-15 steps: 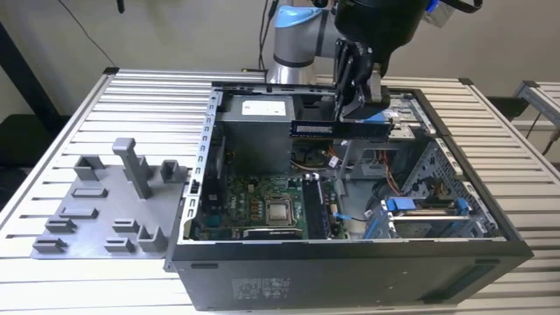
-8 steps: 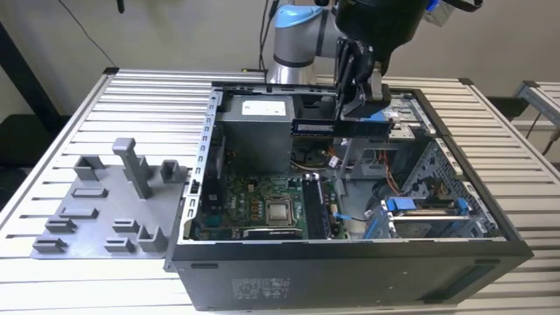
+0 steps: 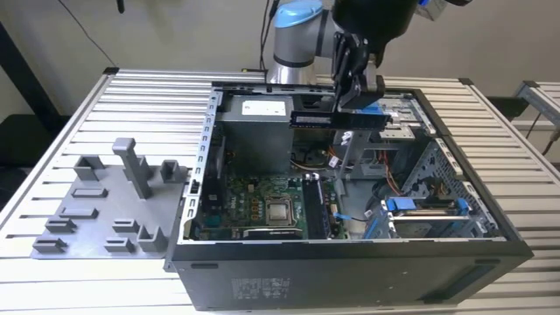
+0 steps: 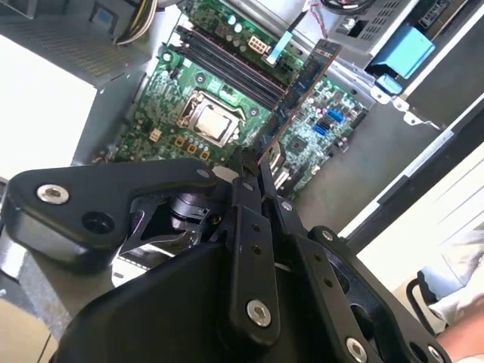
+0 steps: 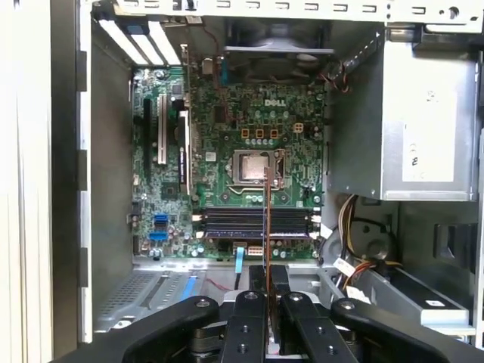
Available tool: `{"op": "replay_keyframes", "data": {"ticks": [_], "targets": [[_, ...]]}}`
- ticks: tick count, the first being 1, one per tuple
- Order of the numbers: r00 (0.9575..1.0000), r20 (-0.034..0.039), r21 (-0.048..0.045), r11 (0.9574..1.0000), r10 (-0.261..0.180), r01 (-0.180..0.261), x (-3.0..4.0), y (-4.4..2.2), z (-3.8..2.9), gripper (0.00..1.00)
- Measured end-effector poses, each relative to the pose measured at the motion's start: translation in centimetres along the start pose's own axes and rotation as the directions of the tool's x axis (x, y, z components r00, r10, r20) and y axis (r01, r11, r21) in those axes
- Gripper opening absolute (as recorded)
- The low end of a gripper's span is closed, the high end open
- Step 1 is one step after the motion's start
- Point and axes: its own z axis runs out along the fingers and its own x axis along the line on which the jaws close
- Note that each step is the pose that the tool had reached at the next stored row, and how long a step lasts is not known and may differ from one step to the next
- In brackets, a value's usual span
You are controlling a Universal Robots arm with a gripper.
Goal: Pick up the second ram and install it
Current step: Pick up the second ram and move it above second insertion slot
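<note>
The second ram [image 3: 326, 119] is held level in the air above the open computer case [image 3: 350, 252], well clear of the motherboard [image 3: 249, 197] and at about one o'clock from the processor socket [image 3: 280, 211] in the exterior view. In the first wrist view it appears edge-on, as a thin line across the memory slots [image 5: 227, 223]. The gripper [image 3: 357, 110] has its fingers drawn in almost fully and pinches the stick from above, and the grey holder tray [image 3: 105, 210] lies on the slatted table [image 3: 131, 98] at nine o'clock from the case.
</note>
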Motion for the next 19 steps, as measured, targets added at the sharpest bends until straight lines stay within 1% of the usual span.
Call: {"op": "replay_keyframes", "data": {"ticks": [3,4,13,16,19], "targets": [[1.0000,0.0092,-0.0001,1.0000,0.000,0.000,-0.39,0.01,0.03,0.14],[0.9999,0.0107,-0.0001,1.0000,0.000,0.000,-0.55,0.01,0.04,0.14],[0.9999,0.0111,-0.0001,1.0000,0.000,0.000,-2.24,-0.15,0.14,0.14],[0.9999,0.0110,-0.0001,1.0000,0.000,0.000,-2.60,-0.23,0.15,0.14],[0.9999,0.0110,-0.0002,1.0000,0.000,0.000,-2.75,-0.26,0.15,0.14]]}}
